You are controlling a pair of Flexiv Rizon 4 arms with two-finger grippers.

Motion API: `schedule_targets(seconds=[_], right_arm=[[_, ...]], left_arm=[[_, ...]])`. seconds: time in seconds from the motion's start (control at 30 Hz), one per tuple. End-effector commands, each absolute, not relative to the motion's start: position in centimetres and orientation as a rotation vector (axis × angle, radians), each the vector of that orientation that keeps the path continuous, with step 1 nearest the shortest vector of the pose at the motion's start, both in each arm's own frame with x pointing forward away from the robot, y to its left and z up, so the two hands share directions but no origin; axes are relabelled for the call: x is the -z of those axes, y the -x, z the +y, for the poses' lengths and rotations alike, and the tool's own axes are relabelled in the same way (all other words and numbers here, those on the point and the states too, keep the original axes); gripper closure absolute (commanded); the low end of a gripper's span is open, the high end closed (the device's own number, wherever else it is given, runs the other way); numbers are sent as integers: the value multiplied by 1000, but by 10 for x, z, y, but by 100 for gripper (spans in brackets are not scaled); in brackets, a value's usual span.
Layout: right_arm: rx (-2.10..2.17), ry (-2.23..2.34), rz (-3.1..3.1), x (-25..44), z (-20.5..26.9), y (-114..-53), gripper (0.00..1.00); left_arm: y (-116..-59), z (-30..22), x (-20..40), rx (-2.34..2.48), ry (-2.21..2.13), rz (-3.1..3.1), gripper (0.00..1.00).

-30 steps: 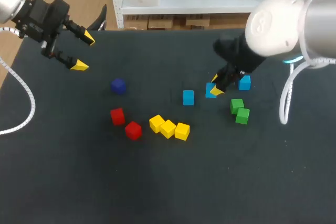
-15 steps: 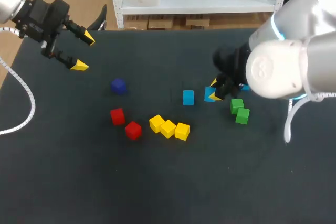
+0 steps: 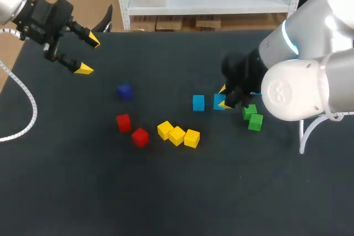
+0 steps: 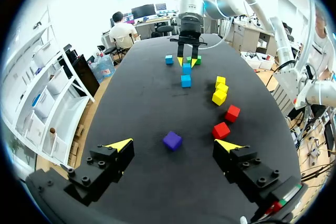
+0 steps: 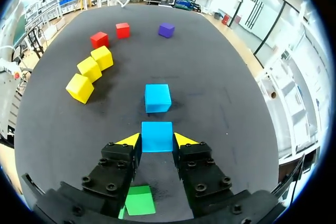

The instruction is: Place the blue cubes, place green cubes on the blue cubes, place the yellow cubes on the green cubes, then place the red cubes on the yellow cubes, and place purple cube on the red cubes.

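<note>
**While the left tool hangs wide, the right tool grips a blue cube**

Where my right arm comes in over the dark surface point(image 3: 166, 192), the right tool point(image 5: 157, 140) is closed narrow on a blue cube point(image 5: 157, 136), one yellow tip pressed to each side of it. I cannot tell whether the cube rests on the surface or is lifted clear of it. Just ahead of the fingers, slightly apart from the held cube, sits a second blue cube point(image 5: 157, 98). In the left wrist view a third blue cube point(image 4: 169, 59) lies off to one side of the right arm, well apart from the other two.

Two green cubes point(image 3: 249, 111) lie touching each other right beside the right tool, on the arm's side. The three yellow cubes point(image 3: 177, 135) form a short touching row near the middle, with the two red cubes point(image 3: 123, 122) just beyond their left end. The purple cube point(image 3: 124, 90) sits alone further back.

My left tool point(image 3: 88, 54) hangs above the far left corner, fingers spread wide and holding nothing; the purple cube is the nearest thing ahead of it.
</note>
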State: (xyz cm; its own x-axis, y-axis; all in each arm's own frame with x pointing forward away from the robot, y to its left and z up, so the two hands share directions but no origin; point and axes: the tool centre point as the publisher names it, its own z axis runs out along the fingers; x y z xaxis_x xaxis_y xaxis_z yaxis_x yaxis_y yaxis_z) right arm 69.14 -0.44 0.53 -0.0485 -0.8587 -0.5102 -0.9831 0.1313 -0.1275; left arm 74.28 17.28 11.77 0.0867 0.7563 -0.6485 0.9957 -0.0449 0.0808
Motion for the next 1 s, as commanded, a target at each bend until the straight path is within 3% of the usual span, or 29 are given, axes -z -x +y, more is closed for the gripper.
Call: schedule_targets(seconds=[0.03,1.0], right_arm=[[-362,1774,1944,-6,-4,-692,100],[-368,1841,1896,-1,7,-695,100]], left_arm=[[-743,173,-117,606,-1856,1715,0],[-743,173,-117,606,-1856,1715,0]])
